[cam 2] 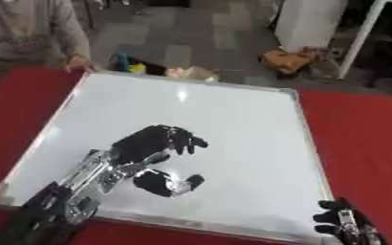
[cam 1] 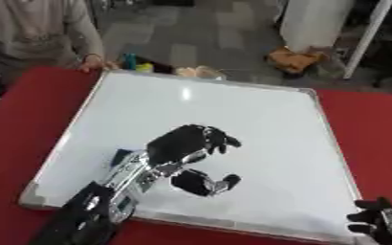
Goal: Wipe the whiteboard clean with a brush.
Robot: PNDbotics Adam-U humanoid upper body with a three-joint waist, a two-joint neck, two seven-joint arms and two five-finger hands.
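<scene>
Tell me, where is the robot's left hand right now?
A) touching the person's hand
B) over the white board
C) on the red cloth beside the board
B: the left robot hand hangs over the middle of the whiteboard, away from the red table cover.

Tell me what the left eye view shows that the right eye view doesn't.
Left eye only: a small dark blue shape beside the left wrist. Right eye only: more red table right of the board, with the right hand clear of the edge. Both: the white metal-framed whiteboard, the black left hand over it, and a person's hand at its far-left corner.
</scene>
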